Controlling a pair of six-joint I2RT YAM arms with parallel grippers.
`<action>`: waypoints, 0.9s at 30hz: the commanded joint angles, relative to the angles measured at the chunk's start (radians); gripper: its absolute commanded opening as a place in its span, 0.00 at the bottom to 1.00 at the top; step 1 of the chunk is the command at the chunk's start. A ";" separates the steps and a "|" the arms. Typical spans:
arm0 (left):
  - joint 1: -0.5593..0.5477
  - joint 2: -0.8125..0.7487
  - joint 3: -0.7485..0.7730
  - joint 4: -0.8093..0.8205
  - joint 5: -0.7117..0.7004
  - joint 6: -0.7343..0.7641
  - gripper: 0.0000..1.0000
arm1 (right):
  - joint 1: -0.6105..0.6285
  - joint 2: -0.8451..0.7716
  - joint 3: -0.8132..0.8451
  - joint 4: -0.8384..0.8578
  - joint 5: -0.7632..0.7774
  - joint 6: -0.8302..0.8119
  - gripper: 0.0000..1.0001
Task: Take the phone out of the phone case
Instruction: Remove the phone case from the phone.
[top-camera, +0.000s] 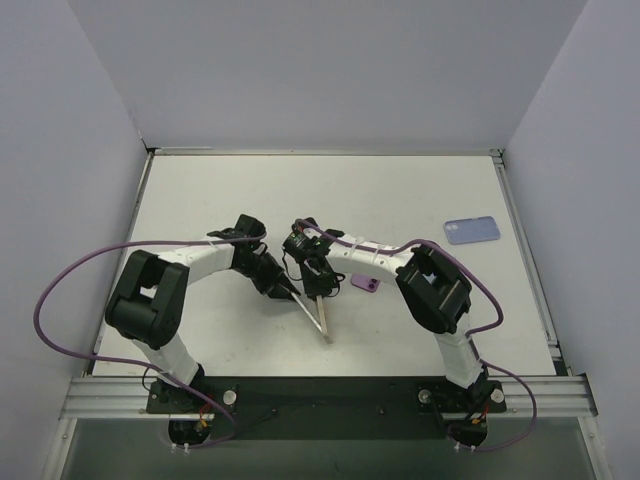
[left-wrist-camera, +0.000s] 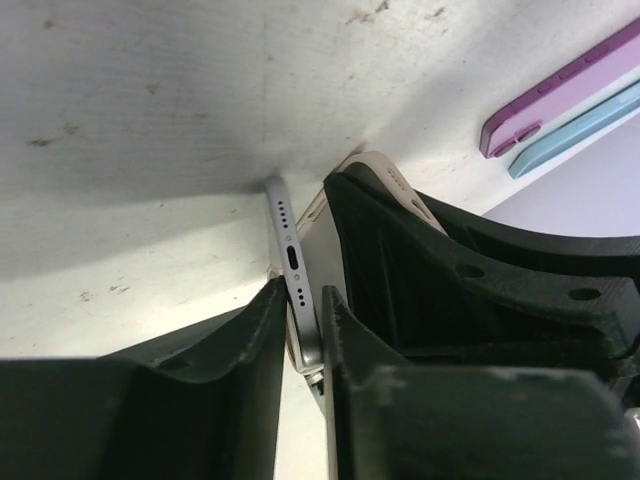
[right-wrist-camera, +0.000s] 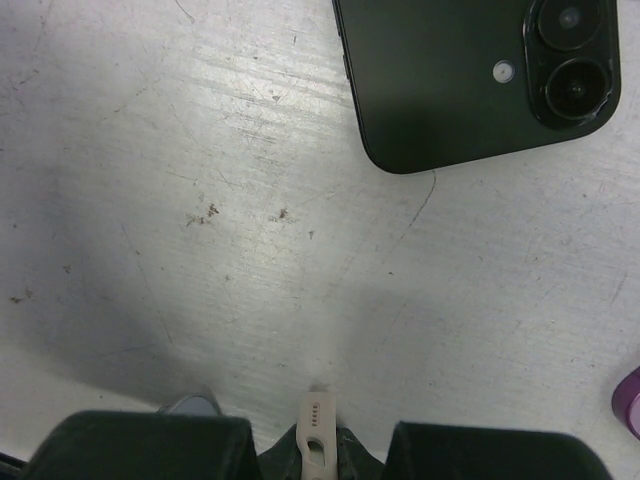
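A silver phone (left-wrist-camera: 290, 240) stands on its edge on the table, charging port towards the camera. My left gripper (left-wrist-camera: 303, 292) is shut on its lower end. A beige phone case (left-wrist-camera: 385, 175) stands just right of it, split away from the phone at this end, and my right gripper (right-wrist-camera: 318, 450) is shut on its thin edge (right-wrist-camera: 318, 425). In the top view the phone and case (top-camera: 316, 312) form a narrow V at mid-table, with the left gripper (top-camera: 287, 290) and right gripper (top-camera: 322, 288) meeting over it. A phone corner (right-wrist-camera: 192, 405) shows in the right wrist view.
A dark phone (right-wrist-camera: 470, 80) lies camera side up on the table beyond the right gripper. A purple phone (top-camera: 365, 284) lies just right of the grippers, and a light blue case (top-camera: 470, 230) lies farther right. White walls enclose the table.
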 joint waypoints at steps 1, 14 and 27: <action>0.004 -0.009 0.039 -0.085 -0.021 0.044 0.18 | -0.036 0.063 -0.015 0.028 0.088 -0.014 0.00; 0.226 -0.171 0.143 -0.261 -0.053 0.164 0.00 | -0.146 -0.081 -0.026 0.012 0.102 -0.023 0.00; 0.383 -0.221 0.142 0.228 0.195 0.294 0.00 | -0.566 -0.098 0.048 0.313 -0.240 0.109 0.00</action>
